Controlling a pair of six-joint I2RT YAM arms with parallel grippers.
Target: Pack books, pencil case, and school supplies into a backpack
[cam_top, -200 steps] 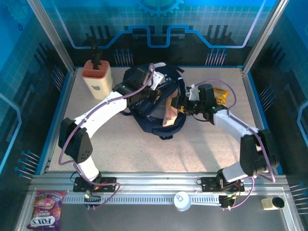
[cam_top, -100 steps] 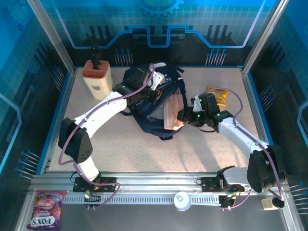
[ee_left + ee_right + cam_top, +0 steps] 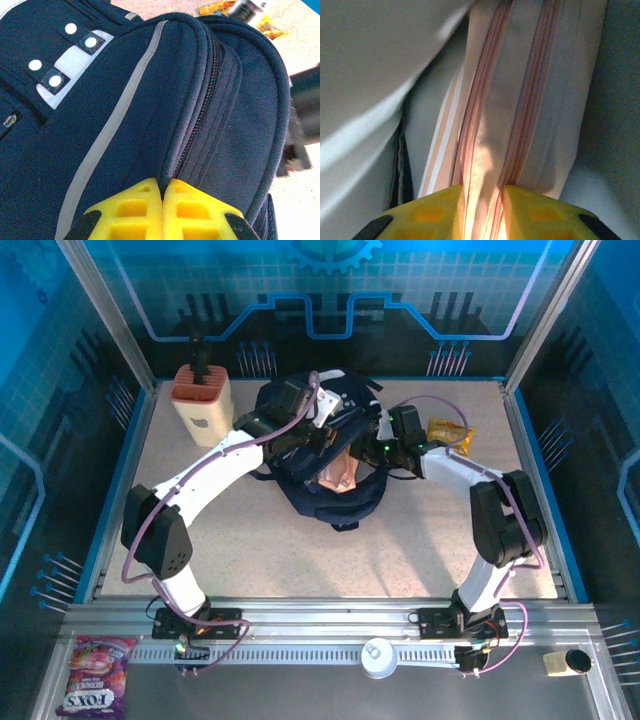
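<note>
At the mouth of the backpack [image 3: 338,506], the right fingers [image 3: 432,210] pinch the pink pencil case [image 3: 492,145] end-on — its length running straight ahead, inward — while the left fingers [image 3: 132,210] clamp the zip rim [image 3: 200,115].

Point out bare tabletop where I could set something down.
Widest: the table strip between the backpack and the near edge. Smaller: the far right corner behind the yellow-orange snack packet. Crowded: the centre and around the beige holder.

candy bag [image 3: 92,676], print seemingly reading "FOX'S"
</note>
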